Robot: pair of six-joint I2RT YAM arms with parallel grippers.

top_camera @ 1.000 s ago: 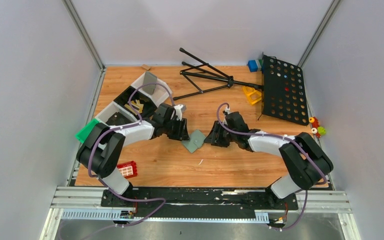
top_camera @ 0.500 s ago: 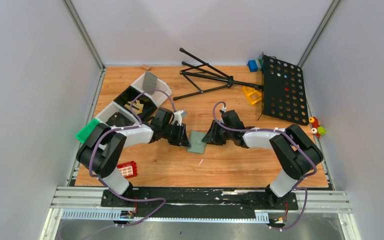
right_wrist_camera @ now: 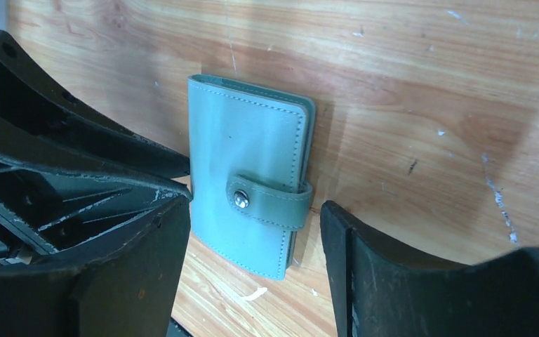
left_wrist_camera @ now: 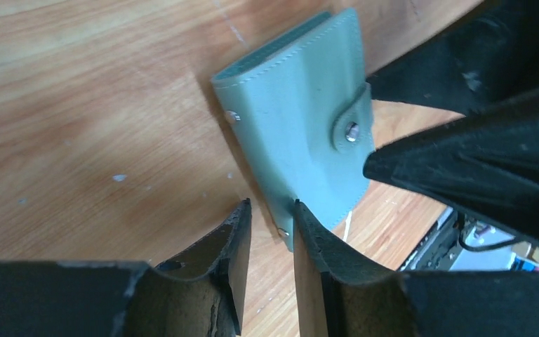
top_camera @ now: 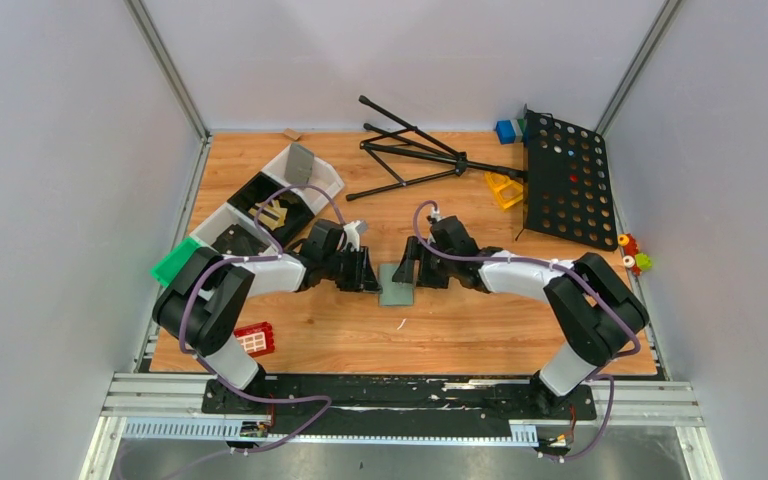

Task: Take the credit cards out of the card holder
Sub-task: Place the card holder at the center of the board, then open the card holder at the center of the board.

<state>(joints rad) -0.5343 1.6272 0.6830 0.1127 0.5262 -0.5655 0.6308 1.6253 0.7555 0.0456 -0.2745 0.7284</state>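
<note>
closed card holder (right_wrist_camera: 245, 189) lies midway across the bench (top_camera: 480, 330); right claw (right_wrist_camera: 256, 203) gapes astride it, left claw (left_wrist_camera: 271, 207) barely ajar at its corner, neither gripping.

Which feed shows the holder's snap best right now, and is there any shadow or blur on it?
Right wrist: card holder and its snap sharp, evenly lit, soft shadow on the wood beside it. Left wrist: snap also sharp, near fingers dark. Top external: holder small, snap not discernible.
</note>
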